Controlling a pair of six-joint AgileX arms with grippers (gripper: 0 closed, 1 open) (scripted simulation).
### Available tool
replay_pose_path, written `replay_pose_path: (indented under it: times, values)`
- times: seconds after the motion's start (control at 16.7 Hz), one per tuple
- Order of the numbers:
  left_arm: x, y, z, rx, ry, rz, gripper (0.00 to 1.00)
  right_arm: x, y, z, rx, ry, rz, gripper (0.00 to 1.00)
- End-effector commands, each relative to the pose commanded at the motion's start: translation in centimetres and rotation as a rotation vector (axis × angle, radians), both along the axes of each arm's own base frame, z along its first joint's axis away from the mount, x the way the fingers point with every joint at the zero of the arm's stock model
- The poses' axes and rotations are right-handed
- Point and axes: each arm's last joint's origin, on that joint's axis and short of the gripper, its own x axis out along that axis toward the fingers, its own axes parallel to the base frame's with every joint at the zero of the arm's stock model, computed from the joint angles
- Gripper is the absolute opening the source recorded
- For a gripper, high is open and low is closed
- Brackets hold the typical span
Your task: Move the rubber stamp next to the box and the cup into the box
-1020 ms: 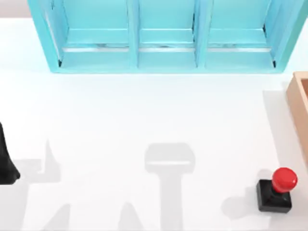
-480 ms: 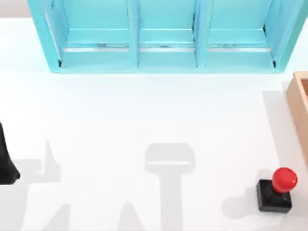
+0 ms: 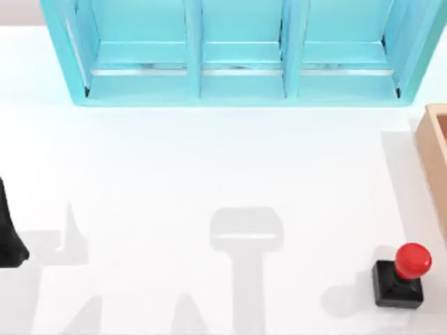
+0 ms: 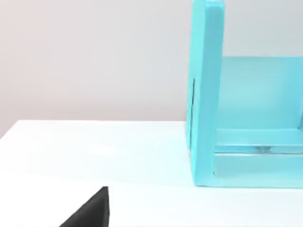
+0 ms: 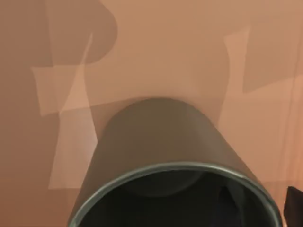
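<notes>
While the white table [image 3: 209, 167] fills most of the top view, the rubber stamp [image 3: 401, 276] stands upright near the lower right corner of the frame, black base down and red knob up, just beside the tan box [image 3: 434, 150] whose rim enters at the right edge. A dark part of the left arm [image 3: 8, 234] sits at the left edge; whether its tool is clenched or released cannot be told. Farther back, a turquoise cabinet [image 3: 241, 52] with three open bays spans the top. In the left wrist view a pale wall [image 4: 94, 56] rises behind the table. In the right wrist view the olive-grey cup [image 5: 163, 156] is seen close against the box's tan floor [image 5: 156, 47]; the right tool's state cannot be told.
</notes>
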Motion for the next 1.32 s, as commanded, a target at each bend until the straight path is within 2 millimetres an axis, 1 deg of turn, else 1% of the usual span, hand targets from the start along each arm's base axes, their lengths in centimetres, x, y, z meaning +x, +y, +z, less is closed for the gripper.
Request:
replay_pose_path:
  times: [0.36,0.42,0.96,1.02,1.14,1.32]
  values:
    - [0.0,0.0,0.0,0.000,0.000,0.000,1.00,0.0,0.0,0.0,0.000,0.000,0.000,0.98]
    - [0.0,0.0,0.0,0.000,0.000,0.000,1.00,0.0,0.0,0.0,0.000,0.000,0.000,1.00]
    - [0.0,0.0,0.0,0.000,0.000,0.000,1.00,0.0,0.0,0.1,-0.001,-0.002,0.000,1.00]
    - [0.0,0.0,0.0,0.000,0.000,0.000,1.00,0.0,0.0,0.4,-0.002,-0.007,0.002,1.00]
    - [0.0,0.0,0.0,0.000,0.000,0.000,1.00,0.0,0.2,1.6,-0.010,-0.019,0.005,1.00]
    - [0.0,0.0,0.0,0.000,0.000,0.000,1.00,-0.3,0.3,4.3,-0.046,-0.020,-0.005,1.00]
